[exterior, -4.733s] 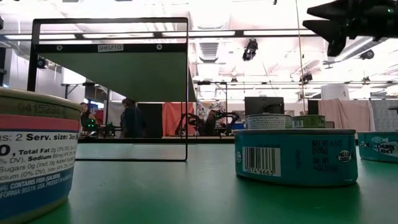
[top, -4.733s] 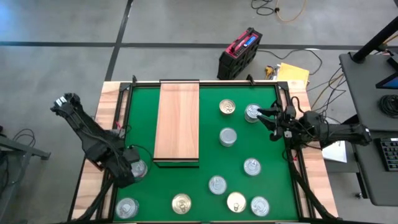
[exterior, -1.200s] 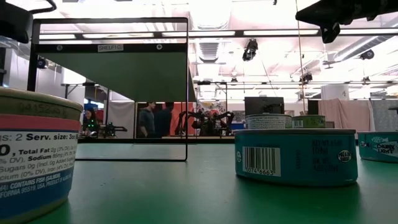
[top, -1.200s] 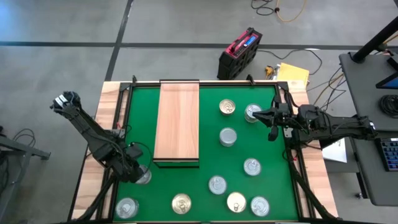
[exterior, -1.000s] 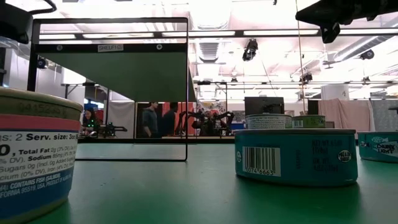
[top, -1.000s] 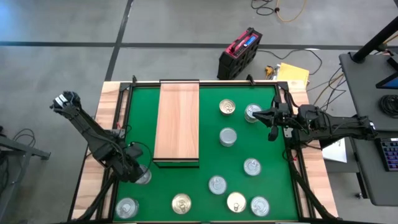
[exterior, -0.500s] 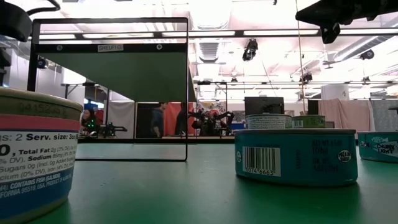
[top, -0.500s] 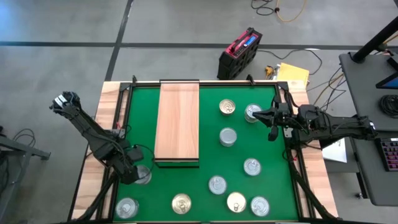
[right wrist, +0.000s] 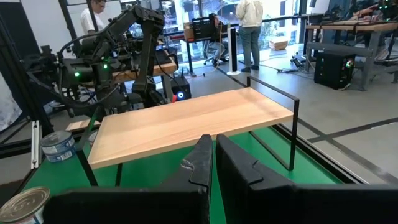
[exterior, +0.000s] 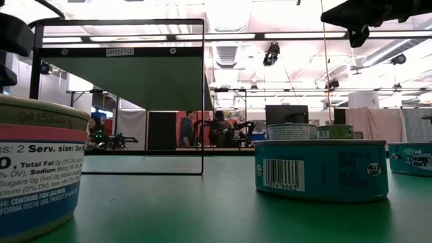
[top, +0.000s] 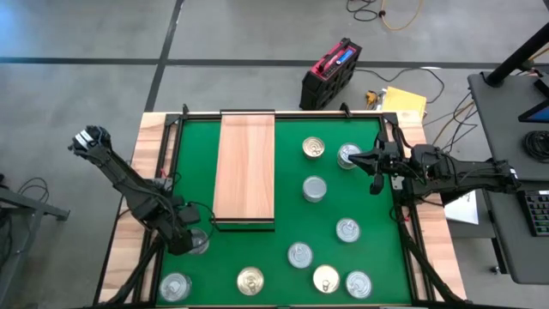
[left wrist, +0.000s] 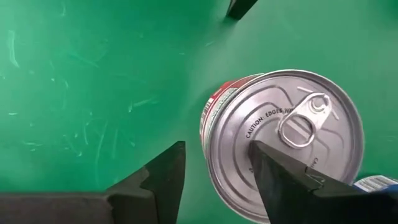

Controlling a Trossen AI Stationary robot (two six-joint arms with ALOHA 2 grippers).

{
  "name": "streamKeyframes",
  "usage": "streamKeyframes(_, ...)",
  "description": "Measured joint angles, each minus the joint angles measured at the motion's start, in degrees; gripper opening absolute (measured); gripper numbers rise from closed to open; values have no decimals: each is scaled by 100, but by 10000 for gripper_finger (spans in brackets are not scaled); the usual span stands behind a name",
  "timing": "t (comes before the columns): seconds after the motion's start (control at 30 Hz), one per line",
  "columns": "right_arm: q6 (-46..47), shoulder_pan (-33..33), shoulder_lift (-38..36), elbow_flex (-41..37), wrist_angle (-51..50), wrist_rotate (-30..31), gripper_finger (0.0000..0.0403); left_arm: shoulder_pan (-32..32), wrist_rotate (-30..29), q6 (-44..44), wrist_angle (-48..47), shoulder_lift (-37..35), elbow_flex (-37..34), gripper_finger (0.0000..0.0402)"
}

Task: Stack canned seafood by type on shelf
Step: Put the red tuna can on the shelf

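My left gripper [top: 183, 238] [left wrist: 214, 152] points down at the near left of the green mat, open, over a tin with a silver pull-tab lid and a red label [left wrist: 292, 134] [top: 197, 244]. One finger [left wrist: 267, 162] stands in front of the lid's edge; the other [left wrist: 168, 165] is over bare mat beside the tin. My right gripper [top: 375, 174] [right wrist: 212, 155] hovers shut and level at the far right, holding nothing. The wooden shelf [top: 244, 167] [right wrist: 186, 124] stands on thin black legs. Several more tins [top: 315, 189] sit upright on the mat. My left gripper comes at the tin from above, pointing down. One finger overlaps the lid's rim [left wrist: 249, 140] in the wrist view. Whether it touches the lid I cannot tell. The tin stands flat on the mat.
Tins stand at the far right [top: 313, 148] [top: 347, 155], mid right [top: 347, 229] and along the near edge [top: 175, 287] [top: 250, 281] [top: 326, 278]. A black frame [top: 180, 116] rims the mat. In the low view a tin [exterior: 40, 169] looms at near left and a teal one [exterior: 320, 169] stands right of centre.
My left gripper has rolled about its own pointing line above the red-labelled tin and come down a little toward it. The tin has shifted a little to the right and toward the near edge.
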Motion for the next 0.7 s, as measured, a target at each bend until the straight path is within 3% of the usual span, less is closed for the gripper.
streamKeyframes(0.27,-2,0,0,0,-2,0,13,4,103,-7,328,-39,-118,136)
streamKeyframes(0.7,-22,0,-1,-7,-46,0,13,4,116,-56,337,-46,-151,8)
